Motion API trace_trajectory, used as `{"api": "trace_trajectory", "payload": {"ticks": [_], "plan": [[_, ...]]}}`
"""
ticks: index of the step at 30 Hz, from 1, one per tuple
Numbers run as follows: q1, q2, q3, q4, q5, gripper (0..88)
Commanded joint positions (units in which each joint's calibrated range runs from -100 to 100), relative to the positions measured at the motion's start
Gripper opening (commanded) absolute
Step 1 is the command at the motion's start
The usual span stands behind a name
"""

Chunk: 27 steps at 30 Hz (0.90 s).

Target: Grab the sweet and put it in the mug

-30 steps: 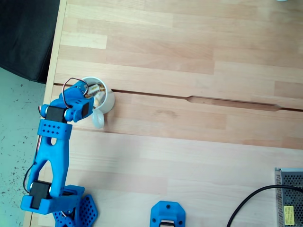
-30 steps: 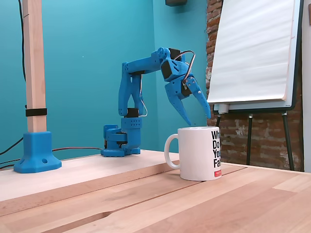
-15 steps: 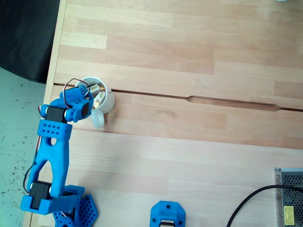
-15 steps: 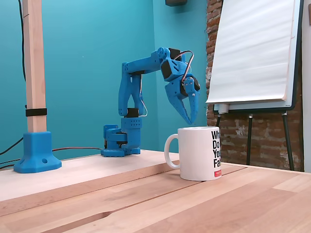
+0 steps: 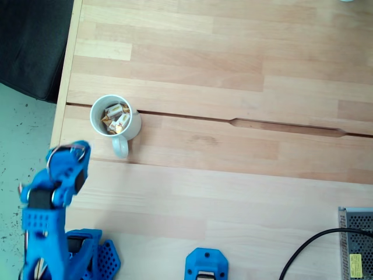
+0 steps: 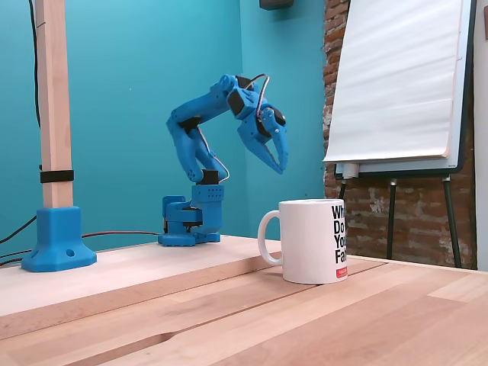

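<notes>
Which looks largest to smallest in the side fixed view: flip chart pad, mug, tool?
1. Flip chart pad, by far.
2. Mug.
3. Tool, though it sits farther back, so nearness favours the mug.

The gripper point(image 6: 279, 166) has pulled up and back from above the mug point(image 6: 313, 240), toward the arm's base, its jaws gone from spread to nearly together. In a fixed view from above, it point(image 5: 80, 153) no longer overlaps the mug point(image 5: 133, 125), uncovering the sweets point(image 5: 116, 116) inside.
</notes>
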Motion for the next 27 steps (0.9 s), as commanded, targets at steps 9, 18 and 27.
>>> {"api": "trace_trajectory", "payload": {"ticks": [9,18,27], "plan": [[-5.85,-19.47,34.84,-19.86,-0.83,0.0],[-8.47,-21.28,46.7,-22.52,-0.34,0.0],[-8.47,-23.26,48.31,-22.36,0.05,0.0]]}}
